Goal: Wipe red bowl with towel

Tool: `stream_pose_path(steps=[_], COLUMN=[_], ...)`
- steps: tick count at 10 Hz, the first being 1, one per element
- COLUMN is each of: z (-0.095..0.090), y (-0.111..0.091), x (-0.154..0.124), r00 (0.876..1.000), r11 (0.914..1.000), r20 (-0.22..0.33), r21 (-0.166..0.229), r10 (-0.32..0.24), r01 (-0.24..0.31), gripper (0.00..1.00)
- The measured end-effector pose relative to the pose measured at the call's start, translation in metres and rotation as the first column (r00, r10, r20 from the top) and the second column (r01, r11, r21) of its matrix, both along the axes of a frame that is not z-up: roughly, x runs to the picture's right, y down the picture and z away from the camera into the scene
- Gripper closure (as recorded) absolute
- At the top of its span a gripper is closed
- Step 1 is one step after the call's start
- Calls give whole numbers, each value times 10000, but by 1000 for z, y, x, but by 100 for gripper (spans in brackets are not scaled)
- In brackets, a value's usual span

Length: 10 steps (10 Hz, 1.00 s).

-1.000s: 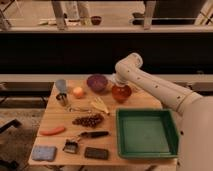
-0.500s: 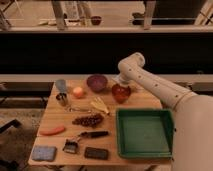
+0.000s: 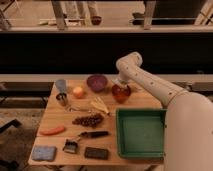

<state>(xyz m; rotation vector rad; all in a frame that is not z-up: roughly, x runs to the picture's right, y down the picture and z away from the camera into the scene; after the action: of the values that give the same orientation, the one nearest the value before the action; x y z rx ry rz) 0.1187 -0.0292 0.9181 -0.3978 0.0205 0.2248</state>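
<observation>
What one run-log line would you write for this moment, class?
gripper: at top of red bowl | red bowl: back of table, beside purple bowl | blue-grey cloth: front-left corner, far from gripper

The pincer hangs at the back rim of the glossy red bowl. Its white arm slants over the right rear corner of the wooden bench and closes off that side. A round purple bowl stands just left of the red one, leaving a narrow gap. A yellow banana and a dark bunch of grapes crowd the front approach, and a deep green plastic tray fills the right front. The folded blue towel lies in the front left corner, with bare wood between it and the orange carrot and free room above.
</observation>
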Motion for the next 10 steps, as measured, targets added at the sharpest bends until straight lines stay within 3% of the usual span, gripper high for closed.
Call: stream_pose_path(steps=[7, 10], z=[-7, -7], y=[10, 20], x=[-7, -6], r00=[9952, 9887], r11=[9945, 9869], r20=[396, 637], r21=[-500, -787], r10=[-897, -1361], r01=[917, 1409], gripper=[100, 100])
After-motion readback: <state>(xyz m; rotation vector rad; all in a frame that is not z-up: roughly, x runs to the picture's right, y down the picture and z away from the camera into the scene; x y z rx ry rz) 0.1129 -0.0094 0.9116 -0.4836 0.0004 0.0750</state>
